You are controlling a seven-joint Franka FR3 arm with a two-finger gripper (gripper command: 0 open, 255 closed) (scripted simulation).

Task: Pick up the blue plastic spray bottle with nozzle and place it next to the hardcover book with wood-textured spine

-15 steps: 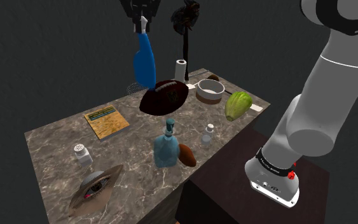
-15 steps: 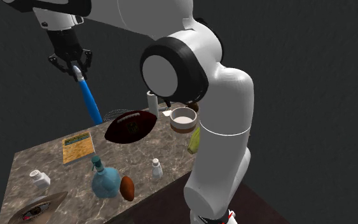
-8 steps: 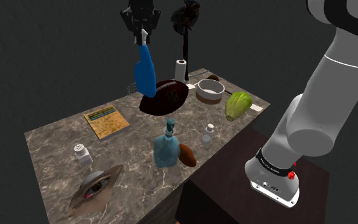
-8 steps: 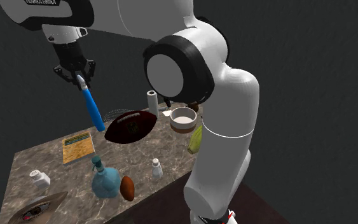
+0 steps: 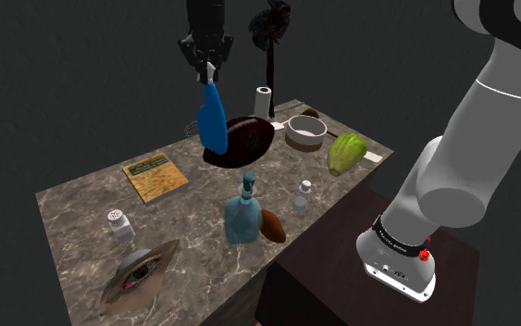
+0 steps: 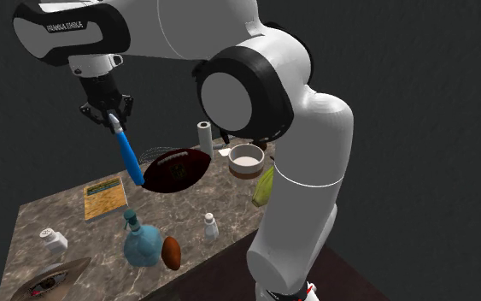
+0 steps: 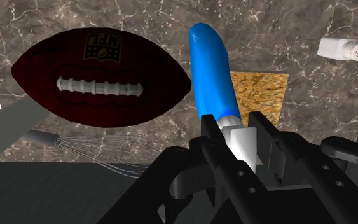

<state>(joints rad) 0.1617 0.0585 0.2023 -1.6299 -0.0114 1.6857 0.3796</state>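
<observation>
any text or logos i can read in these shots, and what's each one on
"FRANKA EMIKA": white letters on the dark band of the arm, in the second exterior view.
football: a shield emblem with letters above the laces, too blurred to read.
book: printed lines on the cover, too small to read.
arm base: small white lettering on its dark band, too small to read.

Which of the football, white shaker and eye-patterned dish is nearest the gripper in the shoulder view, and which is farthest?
From the gripper, shut on the blue spray bottle:
1. football, below it at the table's far end.
2. white shaker, toward the view's lower left.
3. eye-patterned dish, at the near edge.
</observation>
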